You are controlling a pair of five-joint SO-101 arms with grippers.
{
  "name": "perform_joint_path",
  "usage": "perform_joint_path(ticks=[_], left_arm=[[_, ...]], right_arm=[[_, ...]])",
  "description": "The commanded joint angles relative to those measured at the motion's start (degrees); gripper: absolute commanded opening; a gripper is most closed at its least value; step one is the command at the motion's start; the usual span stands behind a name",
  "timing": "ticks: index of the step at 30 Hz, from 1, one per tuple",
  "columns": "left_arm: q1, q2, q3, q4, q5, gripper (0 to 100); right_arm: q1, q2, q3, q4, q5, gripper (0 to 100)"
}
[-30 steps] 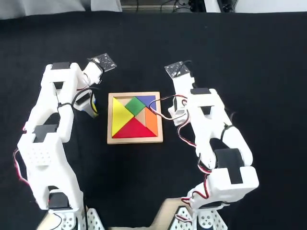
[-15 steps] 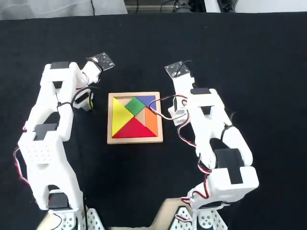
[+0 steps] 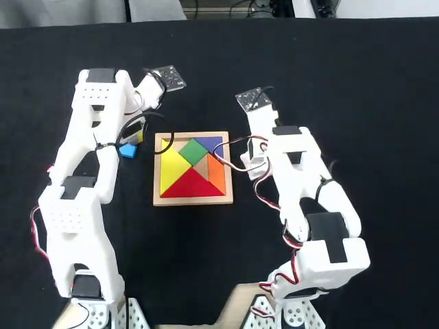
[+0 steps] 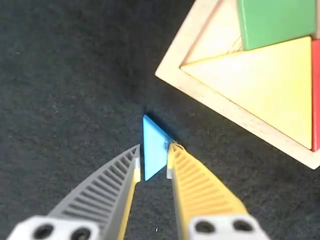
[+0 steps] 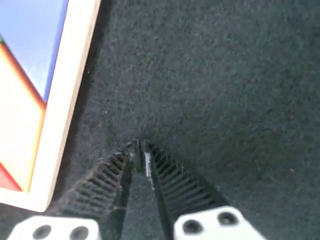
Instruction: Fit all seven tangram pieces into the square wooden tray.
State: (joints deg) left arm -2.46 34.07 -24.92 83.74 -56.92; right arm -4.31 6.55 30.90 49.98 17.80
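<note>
1. The left gripper (image 4: 154,150) pinches the blue triangle (image 4: 152,140) just beside the tray's (image 4: 225,106) corner. It should lift clear of the rim, turn the piece to match the bare slot by the green square (image 4: 272,22), then lower it flat.
2. The triangle is small, thin and light blue.
3. The right gripper (image 5: 139,146) is closed and empty.

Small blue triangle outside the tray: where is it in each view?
High view: small blue wooden triangle beside the square wooden tray.
Left wrist view: between the fingers of the left gripper.
Right wrist view: the blue there is another piece, inside the tray.
Shared landmark: the tray's rim.
</note>
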Motion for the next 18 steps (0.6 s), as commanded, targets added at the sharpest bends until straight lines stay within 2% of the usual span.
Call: perform_joint_path(ticks=[1,4,7,16,18], left_arm=[[-1.63,-3.60,-2.77,0.26,0.18,18],[-3.38,-2.46,-2.33,0.00,0.09,30],[-4.00,1.05,-2.68,0.00,-4.84,36],[-4.44,11.08,-8.22,0.26,-6.33,36],[-5.05,12.66,-9.54,0.35,-6.33,33]], right_arm=[[0.35,-0.31,-0.13,-0.79,-0.09,1.1],[0.35,-0.31,-0.13,-0.79,-0.09,1.1],[0.35,-0.31,-0.13,-0.79,-0.09,1.1],[0.35,-0.31,-0.13,-0.88,-0.09,1.1],[0.35,-0.31,-0.13,-0.88,-0.09,1.1]])
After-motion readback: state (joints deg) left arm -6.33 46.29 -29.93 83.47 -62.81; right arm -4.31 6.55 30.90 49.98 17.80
